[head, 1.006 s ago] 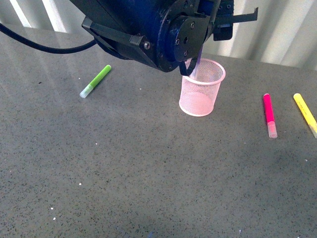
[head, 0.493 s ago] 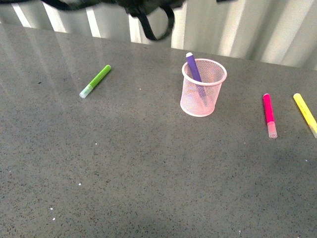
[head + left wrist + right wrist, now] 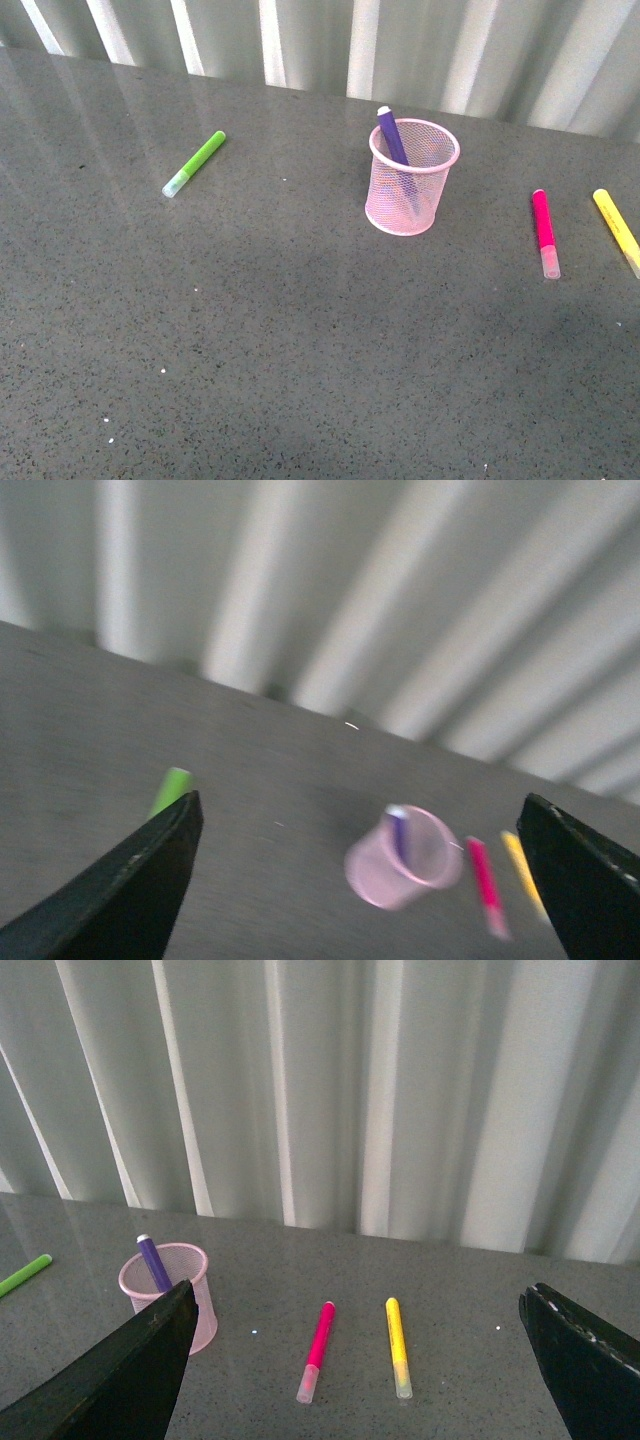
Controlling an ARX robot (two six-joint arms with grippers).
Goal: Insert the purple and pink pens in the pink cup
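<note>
The front camera looks down from above the counter (image 3: 300, 350)'s near edge toward the curtain (image 3: 310, 45) along the far edge. Both wrist cameras sit farther back, facing that curtain, the left one blurred and tilted. All three catch the pink cup (image 3: 412, 195) and the pink pen (image 3: 543, 225).

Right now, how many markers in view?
4: purple marker leans inside the pink cup; green marker lies left of it; pink marker and yellow marker lie right of it. None look hidden.

Purple pen (image 3: 392, 136) leans inside pink cup (image 3: 410, 190); pink pen (image 3: 544, 231) lies flat
</note>
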